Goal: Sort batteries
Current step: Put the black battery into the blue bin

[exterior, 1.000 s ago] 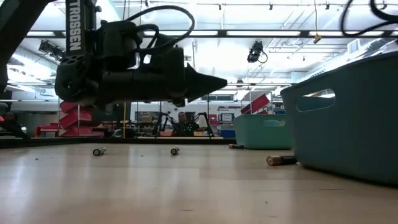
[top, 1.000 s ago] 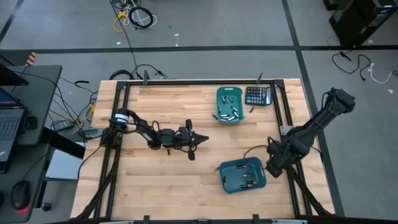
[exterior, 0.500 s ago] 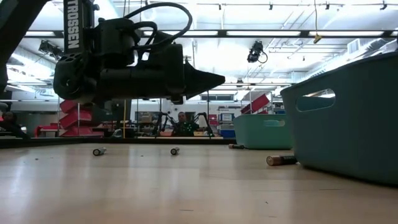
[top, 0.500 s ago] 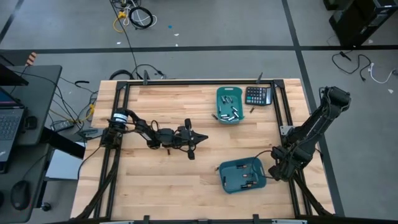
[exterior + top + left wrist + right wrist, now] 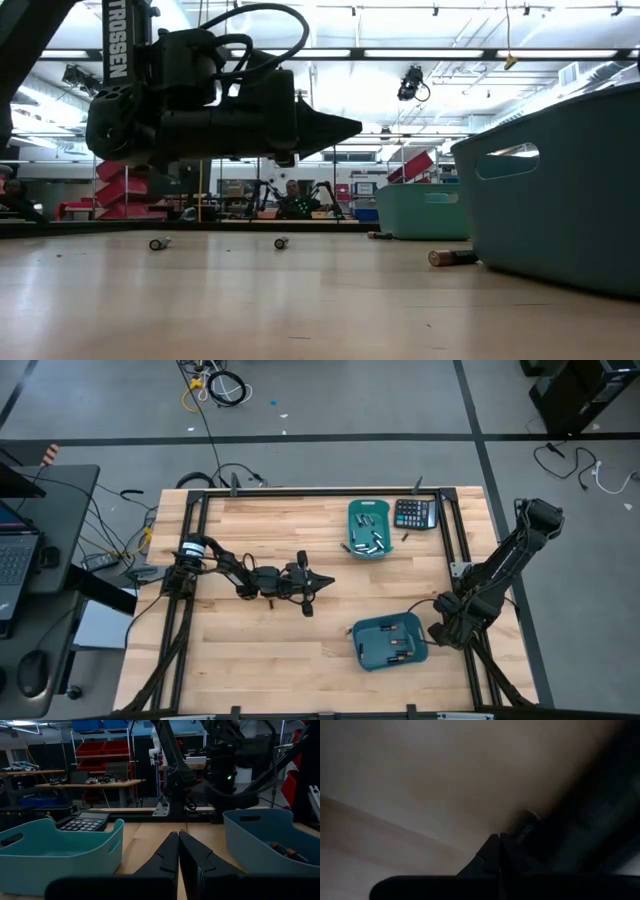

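Hiding its surroundings in blur, right gripper (image 5: 496, 840) (fingers together), left gripper (image 5: 178, 842) fingers together, empty.

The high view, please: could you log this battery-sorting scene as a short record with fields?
left gripper: shut, empty, over mid-table
right gripper: shut, low at the table's right edge, beside the near bin
far teal bin: holds silvery batteries
near teal bin: holds a few dark batteries
calculator: beside far bin
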